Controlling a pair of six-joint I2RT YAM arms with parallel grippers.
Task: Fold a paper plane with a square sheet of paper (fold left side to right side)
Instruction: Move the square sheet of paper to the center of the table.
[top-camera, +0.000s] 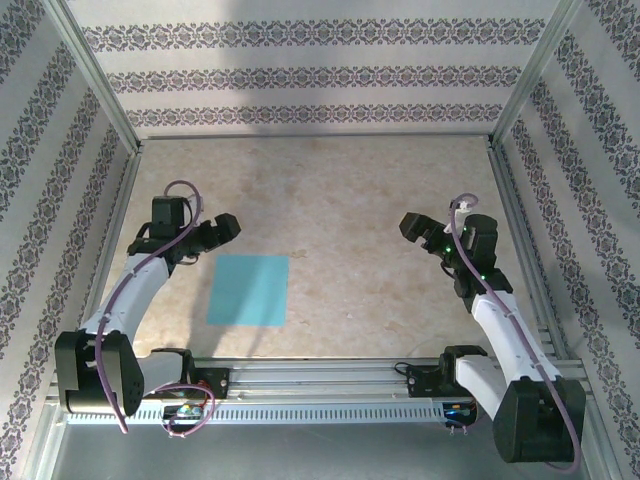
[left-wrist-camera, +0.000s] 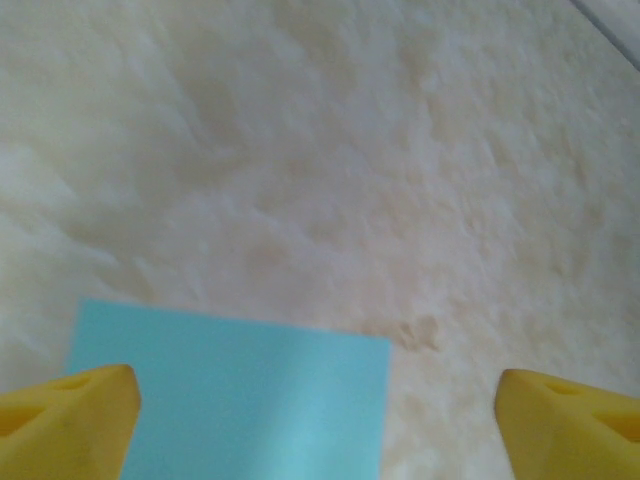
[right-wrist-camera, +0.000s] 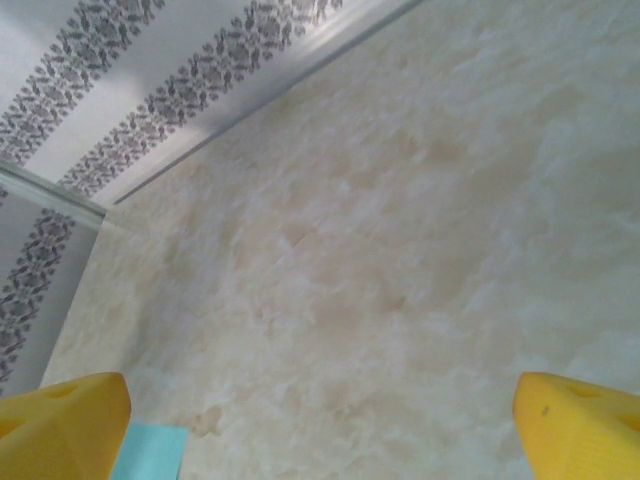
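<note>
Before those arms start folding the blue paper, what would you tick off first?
1. Blue sheet lying flat and unfolded on the table: ok.
2. Jaws of the left arm open and empty: ok.
3. Jaws of the right arm open and empty: ok.
4. Left jaws lined up on the sheet's left edge: not ok, they sit just past its far left corner.
5. Left jaws' height above the table: not ok, they are still well above it.
</note>
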